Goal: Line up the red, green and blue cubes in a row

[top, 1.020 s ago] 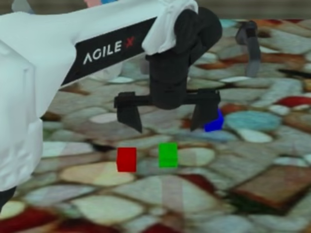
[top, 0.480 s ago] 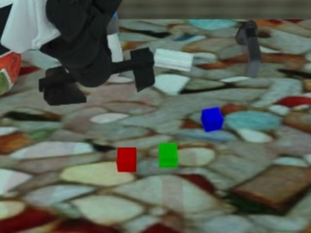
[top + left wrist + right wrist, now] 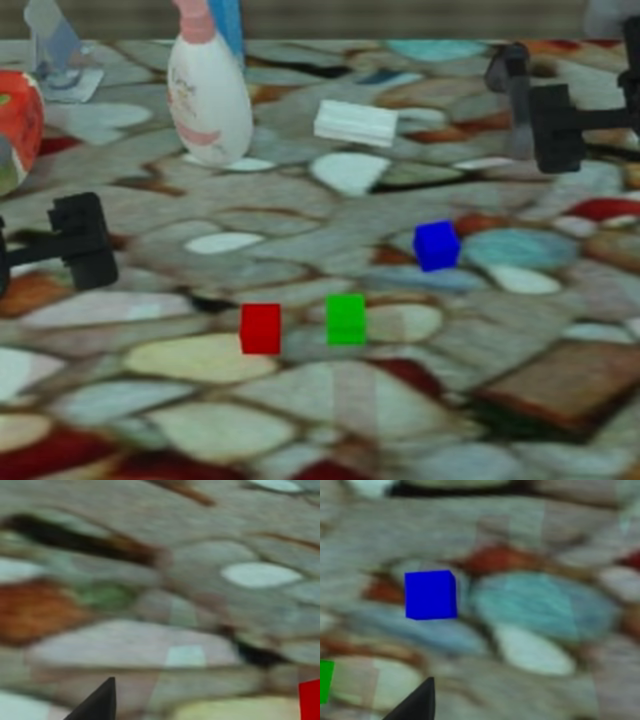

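Top view, cubes: red cube point(image 3: 260, 328) and green cube point(image 3: 346, 319) sit side by side near the table's middle, apart but level with each other; blue cube point(image 3: 436, 245) lies farther back and to the right of the green one, turned slightly askew and out of line.
Left wrist view: a sliver of the red cube point(image 3: 310, 699) shows at the frame's edge, with one dark fingertip in front.
Right wrist view: the blue cube point(image 3: 430, 594) rests free on the patterned surface; an edge of the green cube point(image 3: 326, 681) shows nearby.
Left gripper point(image 3: 80, 240): at the table's left edge, holding nothing; whether its fingers are apart cannot be told.
Right gripper point(image 3: 556, 126): at the far right, back of the table, clear of the blue cube; finger spacing cannot be told.
Surroundings: white bottle point(image 3: 208, 92) with pink cap and faint unreadable label, white ridged block point(image 3: 356, 123), stone-mosaic table point(image 3: 330, 420).
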Action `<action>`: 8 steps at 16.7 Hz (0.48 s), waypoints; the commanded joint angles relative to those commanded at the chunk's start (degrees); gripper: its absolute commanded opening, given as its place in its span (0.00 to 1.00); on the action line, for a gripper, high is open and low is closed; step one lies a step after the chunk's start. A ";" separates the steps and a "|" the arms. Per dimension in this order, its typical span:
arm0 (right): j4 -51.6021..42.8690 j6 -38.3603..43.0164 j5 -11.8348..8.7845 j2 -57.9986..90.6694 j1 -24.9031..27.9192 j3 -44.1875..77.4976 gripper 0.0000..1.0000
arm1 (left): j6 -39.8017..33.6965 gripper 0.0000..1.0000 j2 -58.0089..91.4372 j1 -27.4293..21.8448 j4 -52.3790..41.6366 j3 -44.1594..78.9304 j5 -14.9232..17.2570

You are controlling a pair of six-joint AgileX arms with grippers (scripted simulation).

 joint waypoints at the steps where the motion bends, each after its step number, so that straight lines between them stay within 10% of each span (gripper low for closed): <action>1: -3.36 0.65 -0.03 5.88 1.18 4.88 1.00 | 2.24 1.00 -5.93 1.86 2.97 -5.09 0.06; 8: -21.32 4.32 0.02 38.11 7.69 34.08 1.00 | 16.34 1.00 -41.60 11.82 23.13 -31.98 0.99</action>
